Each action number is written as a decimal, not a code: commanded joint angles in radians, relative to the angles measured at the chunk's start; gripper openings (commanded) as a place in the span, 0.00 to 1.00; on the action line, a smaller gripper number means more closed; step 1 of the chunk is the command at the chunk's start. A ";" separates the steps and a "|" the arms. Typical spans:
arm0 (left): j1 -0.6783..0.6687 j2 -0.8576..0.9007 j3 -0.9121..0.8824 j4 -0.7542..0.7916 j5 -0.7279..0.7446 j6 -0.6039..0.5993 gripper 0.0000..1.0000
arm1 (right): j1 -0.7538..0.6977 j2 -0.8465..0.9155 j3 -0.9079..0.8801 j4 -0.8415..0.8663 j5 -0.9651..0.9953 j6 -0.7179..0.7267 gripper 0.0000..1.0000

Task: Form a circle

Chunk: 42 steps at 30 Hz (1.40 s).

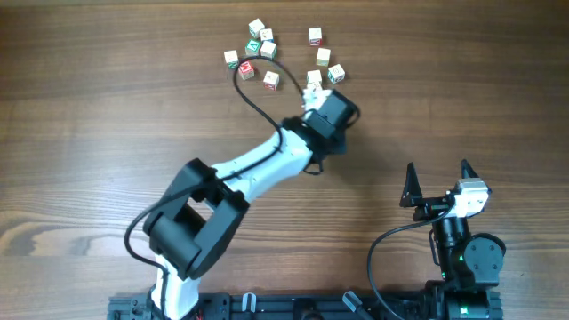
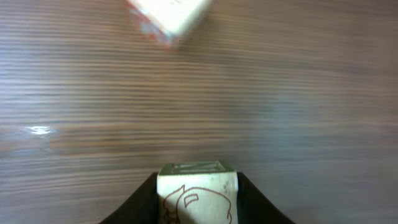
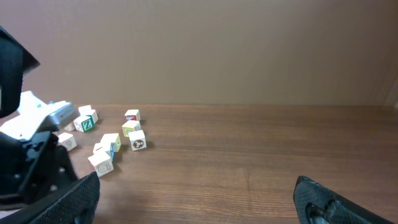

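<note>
Several tiny pale wooden cubes with red or green printed faces lie at the far middle of the table, a left cluster [image 1: 258,49] and a right cluster [image 1: 323,57], in a loose open ring. My left gripper [image 1: 311,96] reaches to the ring's near right side and is shut on one cube [image 2: 198,193], which shows a red outline drawing and a green top, between the dark fingers [image 2: 140,202]. Another cube [image 2: 171,15] lies blurred just ahead. My right gripper [image 1: 437,182] stands open and empty near the front right, far from the cubes [image 3: 137,140].
The left arm [image 1: 249,173] stretches diagonally from the front edge base [image 1: 178,293] across the wooden table [image 1: 89,133]. A black cable [image 1: 253,93] loops beside the left cluster. In the right wrist view, the left arm's body [image 3: 31,155] fills the left edge.
</note>
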 commanded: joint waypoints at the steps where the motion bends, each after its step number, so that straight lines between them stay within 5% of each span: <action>1: -0.019 0.012 -0.002 0.082 0.012 -0.005 0.34 | 0.003 -0.003 -0.001 0.003 0.013 0.013 1.00; 10: -0.031 0.169 0.041 0.357 0.219 0.049 0.36 | 0.003 -0.003 -0.001 0.003 0.013 0.013 1.00; 18: -0.109 0.210 0.057 0.465 0.227 0.130 0.44 | 0.003 -0.003 -0.001 0.003 0.013 0.013 1.00; 24: -0.116 0.210 0.057 0.512 0.172 0.133 0.50 | 0.003 -0.003 -0.001 0.003 0.013 0.013 1.00; 31: -0.111 0.210 0.057 0.529 0.172 0.126 0.42 | 0.003 -0.004 -0.001 0.003 0.013 0.013 1.00; 36: -0.111 0.210 0.057 0.406 0.131 0.122 0.52 | 0.003 -0.003 -0.001 0.003 0.013 0.013 1.00; 42: -0.114 0.210 0.057 0.409 0.132 0.087 0.34 | 0.003 -0.003 -0.001 0.003 0.013 0.013 1.00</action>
